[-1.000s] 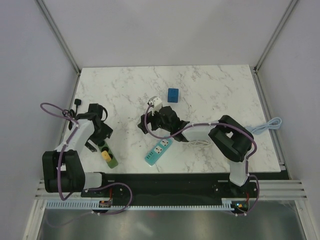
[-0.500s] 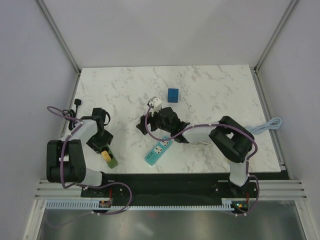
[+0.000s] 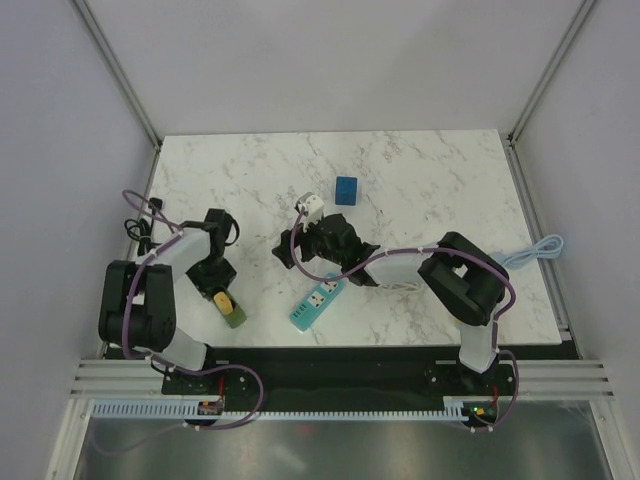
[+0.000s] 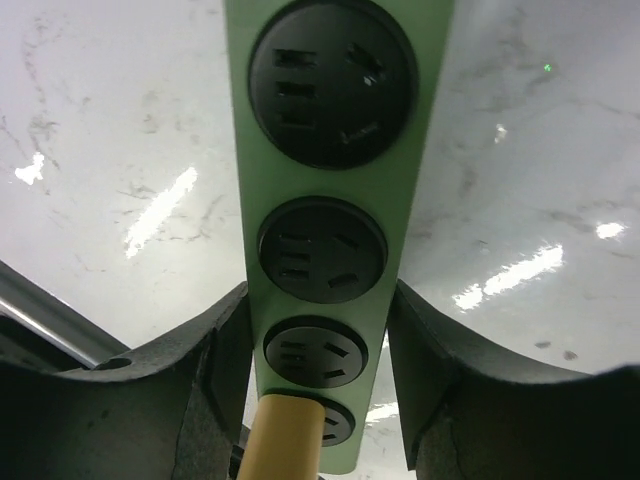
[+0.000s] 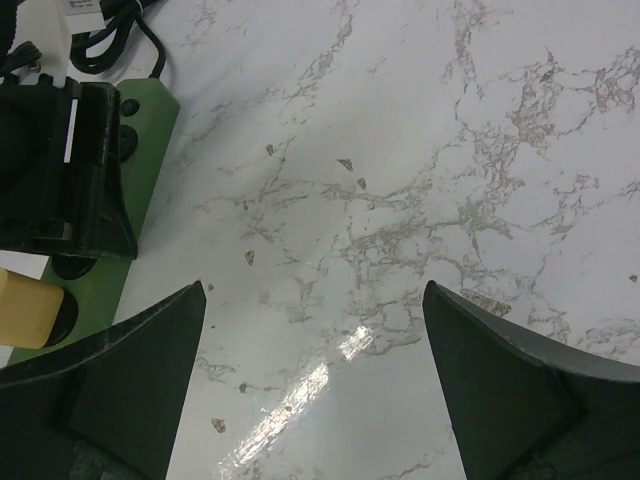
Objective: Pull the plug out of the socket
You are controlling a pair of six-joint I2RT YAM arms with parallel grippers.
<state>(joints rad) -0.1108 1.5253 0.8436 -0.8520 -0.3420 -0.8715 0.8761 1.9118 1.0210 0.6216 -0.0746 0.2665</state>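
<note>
A green socket strip (image 3: pixel 236 316) lies near the table's front left, with a yellow plug (image 3: pixel 221 298) standing in its end socket. My left gripper (image 3: pixel 214 272) is over the strip just beyond the plug. In the left wrist view the strip (image 4: pixel 330 200) runs between my fingers (image 4: pixel 215 370), which press its two sides, and the yellow plug (image 4: pixel 285 440) shows at the bottom. My right gripper (image 3: pixel 292 252) is open and empty over bare marble, right of the strip. Its wrist view (image 5: pixel 315 287) shows the strip (image 5: pixel 135 190) and the plug (image 5: pixel 28 305) at far left.
A teal socket strip (image 3: pixel 317 303) lies near the front edge by the right arm. A blue cube (image 3: pixel 346 189) sits in the middle. A black cable (image 3: pixel 150 212) coils at the left edge.
My left gripper has moved right and a little back, and the green strip with its yellow plug has shifted right with it. The right arm has hardly moved.
</note>
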